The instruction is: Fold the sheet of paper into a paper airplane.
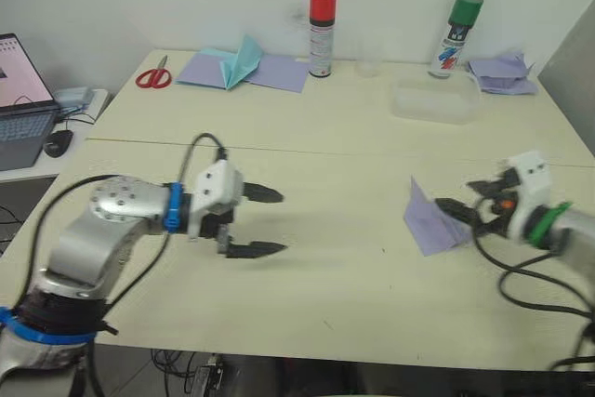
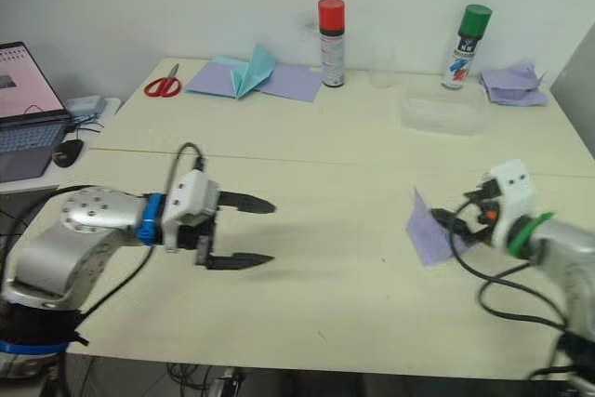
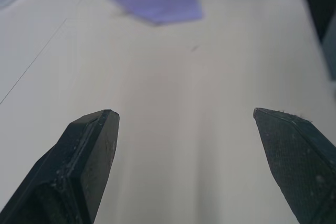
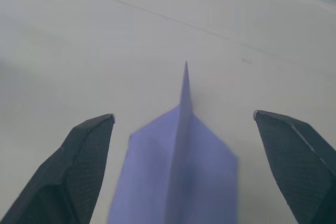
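Note:
The lavender sheet of paper (image 1: 432, 220) lies on the right part of the table, folded into a pointed paper airplane (image 4: 178, 166) with a raised centre crease and a flap on each side. My right gripper (image 1: 453, 211) is open just behind it. In the right wrist view the plane's tail sits between the two spread fingers (image 4: 79, 156) and its tip points away. My left gripper (image 1: 281, 222) hovers open over bare table at centre-left, well apart from the paper (image 3: 163, 4), with nothing between its fingers.
Along the back edge lie red scissors (image 1: 153, 75), a teal paper plane (image 1: 240, 60) on flat lavender sheets, a red-capped can (image 1: 321, 33), a green-capped can (image 1: 457, 34), a clear tray (image 1: 432, 101) and a crumpled lavender pile (image 1: 504, 73). A laptop (image 1: 19, 104) sits left of the table.

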